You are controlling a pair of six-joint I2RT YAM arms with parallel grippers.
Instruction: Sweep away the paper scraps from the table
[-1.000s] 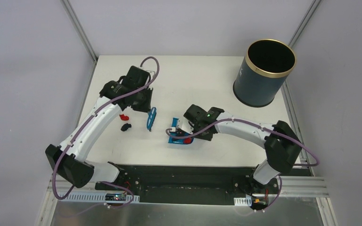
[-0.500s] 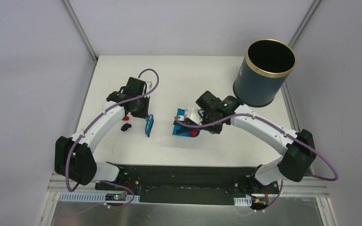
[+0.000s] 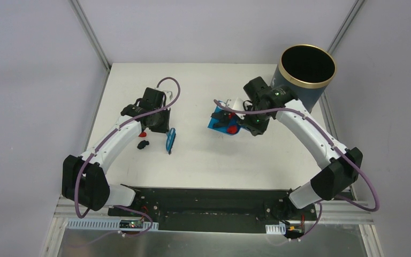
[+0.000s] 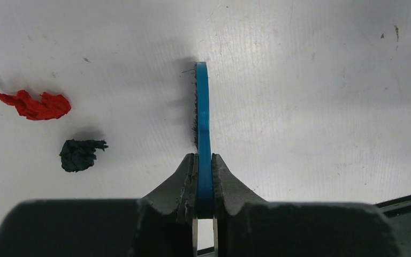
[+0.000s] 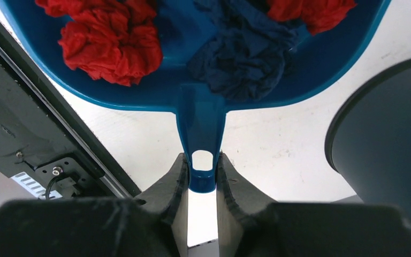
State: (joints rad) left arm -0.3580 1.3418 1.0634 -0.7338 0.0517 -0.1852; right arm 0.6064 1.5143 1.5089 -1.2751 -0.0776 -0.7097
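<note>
My left gripper (image 4: 204,156) is shut on the handle of the small blue hand brush (image 4: 202,115), also in the top view (image 3: 170,140), held low over the white table (image 3: 192,155). A red paper scrap (image 4: 33,105) and a dark blue scrap (image 4: 78,154) lie on the table left of the brush; the dark one shows from above (image 3: 142,144). My right gripper (image 5: 203,158) is shut on the handle of the blue dustpan (image 5: 208,96), lifted above the table (image 3: 222,120) beside the bin. Red scraps (image 5: 109,43) and a dark blue scrap (image 5: 246,51) lie in it.
A tall dark blue bin (image 3: 298,83) with a gold rim stands at the table's back right, just right of the raised dustpan; its wall shows in the right wrist view (image 5: 385,155). A black strip (image 3: 208,195) runs along the front edge.
My right arm has lifted the loaded dustpan from the table's front middle and carried it back and right toward the bin. My left arm lowered the brush toward the table, then held still.
</note>
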